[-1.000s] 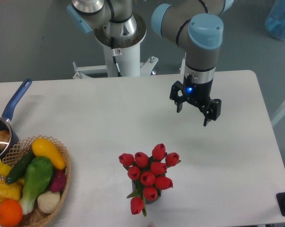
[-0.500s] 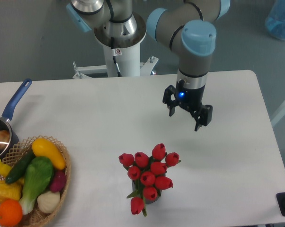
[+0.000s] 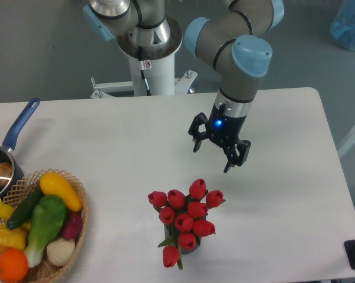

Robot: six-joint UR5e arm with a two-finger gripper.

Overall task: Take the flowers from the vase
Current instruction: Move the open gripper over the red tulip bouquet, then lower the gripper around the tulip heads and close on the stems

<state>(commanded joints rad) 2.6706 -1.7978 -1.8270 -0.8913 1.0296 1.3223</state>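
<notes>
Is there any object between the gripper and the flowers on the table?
No. In the fixed camera view, only bare white table shows between the open gripper and the flowers; nothing stands in that stretch.

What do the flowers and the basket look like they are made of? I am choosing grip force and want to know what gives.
The flowers look artificial, probably fabric or plastic: the red buds are uniform in colour and shape, with a matte finish. The basket looks like woven wicker or rattan, shown by its tan braided rim. The vase is almost hidden under the blooms, so its material cannot be judged.
</notes>
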